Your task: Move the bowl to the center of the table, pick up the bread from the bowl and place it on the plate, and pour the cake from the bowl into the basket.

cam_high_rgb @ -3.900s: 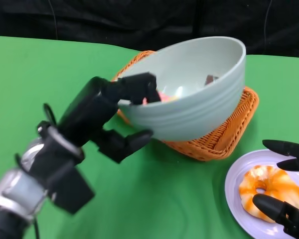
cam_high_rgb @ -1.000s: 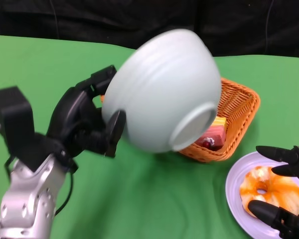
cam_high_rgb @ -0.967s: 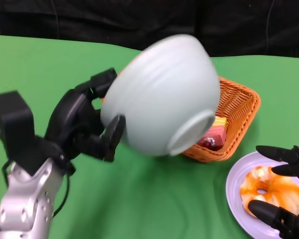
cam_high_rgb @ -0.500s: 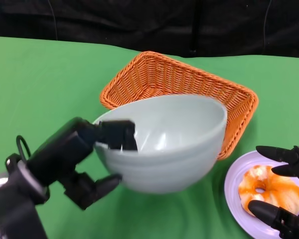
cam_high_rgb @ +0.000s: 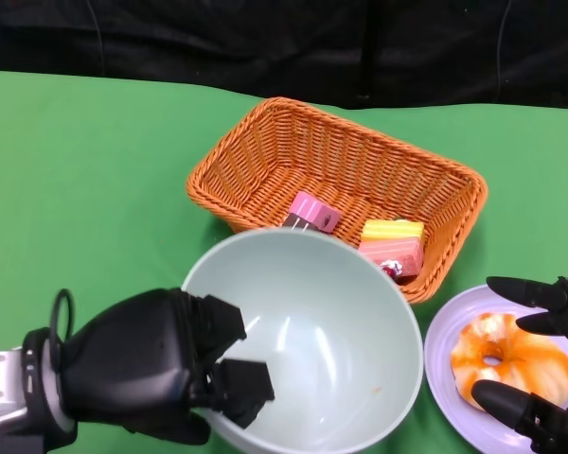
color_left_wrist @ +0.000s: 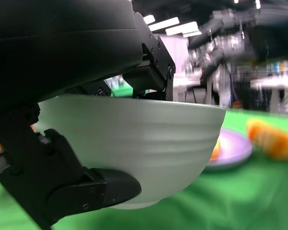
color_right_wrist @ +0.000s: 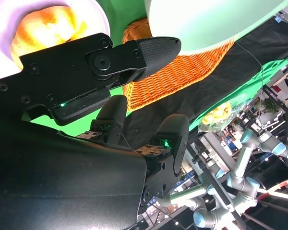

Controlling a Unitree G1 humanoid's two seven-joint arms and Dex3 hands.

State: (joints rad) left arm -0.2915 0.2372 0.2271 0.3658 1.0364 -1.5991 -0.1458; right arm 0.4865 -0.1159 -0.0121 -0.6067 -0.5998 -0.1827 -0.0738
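Observation:
The pale green bowl (cam_high_rgb: 308, 345) is upright and empty, just in front of the orange basket (cam_high_rgb: 256, 156). My left hand (cam_high_rgb: 156, 378) grips its near-left rim, with fingers inside and under the wall (color_left_wrist: 93, 189). In the left wrist view the bowl (color_left_wrist: 144, 134) sits low over the green table. A pink cake piece (cam_high_rgb: 312, 212) and a yellow-and-pink one (cam_high_rgb: 393, 244) lie in the basket. The orange-glazed bread (cam_high_rgb: 506, 355) rests on the lilac plate (cam_high_rgb: 452, 405). My right hand (cam_high_rgb: 547, 416) is over the plate with its fingers spread around the bread, holding nothing.
The green table (cam_high_rgb: 85, 189) stretches out to the left of the basket. Bowl, basket and plate stand close together from the middle to the near right. A dark backdrop lies beyond the far table edge.
The bowl, tipped over the basket a second ago, has turned upright and come down toward me in front of the basket. The cake pieces now lie in the basket. The right hand has stayed put.

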